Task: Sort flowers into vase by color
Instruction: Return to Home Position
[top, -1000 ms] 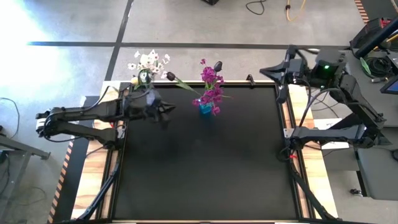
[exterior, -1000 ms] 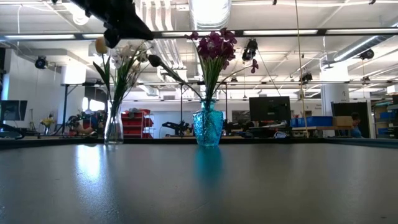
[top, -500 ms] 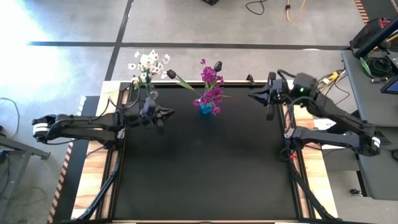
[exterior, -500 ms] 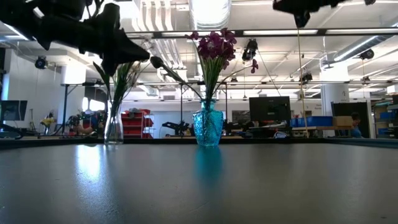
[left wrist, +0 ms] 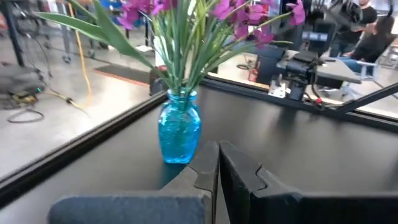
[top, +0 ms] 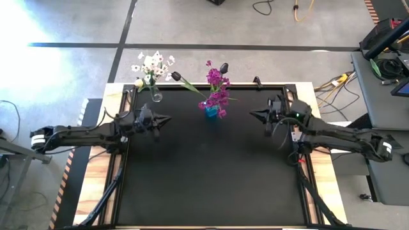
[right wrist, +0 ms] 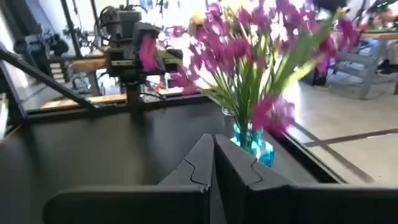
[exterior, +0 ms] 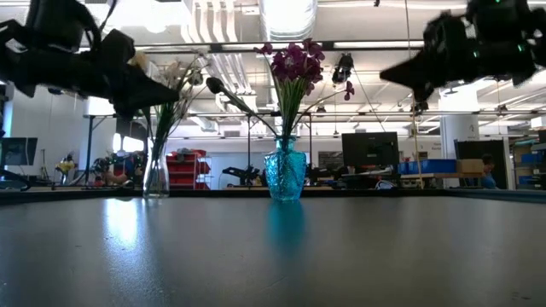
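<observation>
Flowers (top: 216, 80) are sitting in blue vase (top: 210, 112) and clear vase (top: 156, 97), upper centre. Left jaws and right jaws are hanging pressed together, empty, either side. We are worrying the left arm (top: 89, 133) clips leaning stems, toppling a vase.

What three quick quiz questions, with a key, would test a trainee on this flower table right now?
1. True or false: the magenta flowers stand in the blue vase.
2. Which holds the white blossoms? A: the clear vase. B: the blue vase. C: neither.
3. Does the left end effector or the right end effector hold a flower?
Key: 1 true. 2 A. 3 no, both are shut and empty.
</observation>
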Controlling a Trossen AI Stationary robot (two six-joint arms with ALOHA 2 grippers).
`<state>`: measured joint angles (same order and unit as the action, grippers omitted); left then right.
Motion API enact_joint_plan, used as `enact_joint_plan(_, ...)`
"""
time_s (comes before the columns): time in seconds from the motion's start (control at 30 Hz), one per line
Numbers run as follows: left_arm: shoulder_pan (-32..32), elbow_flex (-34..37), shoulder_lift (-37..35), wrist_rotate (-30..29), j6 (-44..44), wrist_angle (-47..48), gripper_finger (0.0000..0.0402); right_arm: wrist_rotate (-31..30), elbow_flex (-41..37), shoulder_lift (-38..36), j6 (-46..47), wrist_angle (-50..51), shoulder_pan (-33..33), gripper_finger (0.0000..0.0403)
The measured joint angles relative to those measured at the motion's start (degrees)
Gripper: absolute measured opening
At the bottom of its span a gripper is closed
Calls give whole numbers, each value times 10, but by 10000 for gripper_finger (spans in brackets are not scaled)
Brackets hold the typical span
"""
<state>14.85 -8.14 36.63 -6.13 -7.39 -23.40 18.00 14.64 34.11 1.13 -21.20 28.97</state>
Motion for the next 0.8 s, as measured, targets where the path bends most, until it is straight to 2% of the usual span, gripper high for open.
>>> enact_joint_plan(0.13,2,31,-41,-13,12,-16,0,-41,-95,10,28,-139,-7,9)
enact_joint_plan(0.27,3,48,-74,-14,12,-14,0,-107,-133,20,34,-184,-53,9)
enact_joint_plan(0.5,3,75,-152,-15,10,17,0,-212,-131,12,-2,-128,-185,9)
enact_joint_plan(0.63,3,61,-207,-15,24,126,0,-208,-131,-14,-7,-101,-216,9)
enact_joint_plan(0.8,3,53,-290,-23,24,218,0,-180,-131,-85,-2,-5,-203,8)
